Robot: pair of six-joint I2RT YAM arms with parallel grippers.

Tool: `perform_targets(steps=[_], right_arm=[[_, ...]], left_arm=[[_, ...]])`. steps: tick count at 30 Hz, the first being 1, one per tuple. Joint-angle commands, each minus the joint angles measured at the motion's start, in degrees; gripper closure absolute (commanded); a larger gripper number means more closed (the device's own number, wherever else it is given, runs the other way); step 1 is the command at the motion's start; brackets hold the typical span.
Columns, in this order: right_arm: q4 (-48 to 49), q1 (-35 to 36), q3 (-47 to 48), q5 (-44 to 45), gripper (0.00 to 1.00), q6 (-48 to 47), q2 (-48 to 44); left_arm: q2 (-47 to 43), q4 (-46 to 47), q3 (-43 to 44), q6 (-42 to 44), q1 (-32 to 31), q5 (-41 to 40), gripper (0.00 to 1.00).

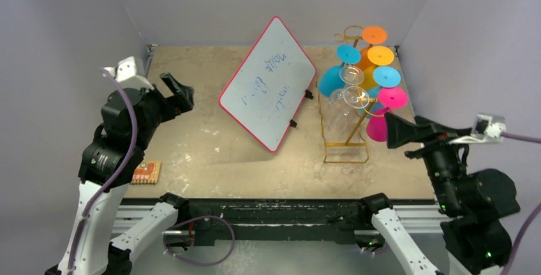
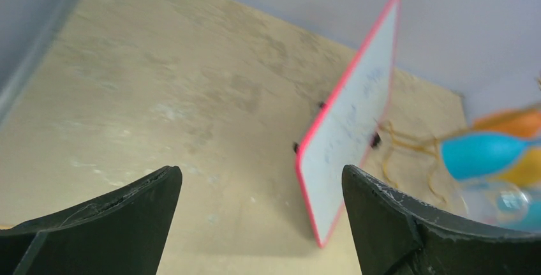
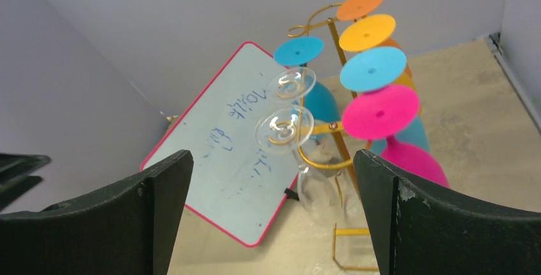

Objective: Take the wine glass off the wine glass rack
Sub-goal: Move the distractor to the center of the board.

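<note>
The gold wire wine glass rack (image 1: 346,149) stands at the right of the table, and its post also shows in the right wrist view (image 3: 334,37). Several glasses hang on it upside down. Two are clear wine glasses (image 1: 355,97) on its left side, and the lower clear one (image 3: 284,128) is in front of my right gripper. The others are blue, orange, yellow and pink (image 3: 380,112). My right gripper (image 1: 390,131) is open and empty, just right of the rack beside the pink glass, its jaws (image 3: 273,160) wide apart. My left gripper (image 1: 179,91) is open and empty at the far left, its jaws (image 2: 258,179) apart above bare table.
A red-framed whiteboard (image 1: 268,83) leans in the middle, just left of the rack, and also shows in the left wrist view (image 2: 351,128). A small orange block (image 1: 146,173) lies by the left front edge. Grey walls close in the back and both sides.
</note>
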Motion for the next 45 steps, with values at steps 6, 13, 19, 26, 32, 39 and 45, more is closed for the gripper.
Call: perform_targets(steps=[6, 13, 19, 26, 32, 39, 45], right_arm=[[-16.82, 1.19, -0.78, 6.72, 0.00, 13.51, -5.86], [-15.32, 1.51, -6.79, -2.66, 0.00, 9.65, -11.05], [-19.35, 1.64, -12.17, -14.68, 0.00, 12.79, -15.44], [-25.56, 1.63, -19.94, -20.07, 0.00, 14.36, -14.27], [-28.07, 1.67, -21.41, -17.13, 0.00, 15.45, -17.25], [-27.21, 1.72, -24.21, -15.41, 0.00, 15.75, -17.99], [-26.92, 1.67, -24.45, -15.02, 0.00, 15.76, -18.43]], left_arm=[[7.10, 10.64, -5.80, -1.63, -4.69, 30.62, 0.08], [18.24, 13.38, -6.02, -1.26, -28.43, 21.01, 0.09], [26.50, 19.51, -7.68, -1.97, -36.97, 17.55, 0.10], [32.40, 29.66, -10.49, -5.29, -38.51, 15.37, 0.10], [37.05, 35.25, -12.11, -7.32, -38.72, 15.98, 0.10], [46.84, 41.99, -10.90, -10.52, -38.94, 17.50, 0.11], [54.11, 43.77, -6.91, -11.59, -39.07, 13.32, 0.14]])
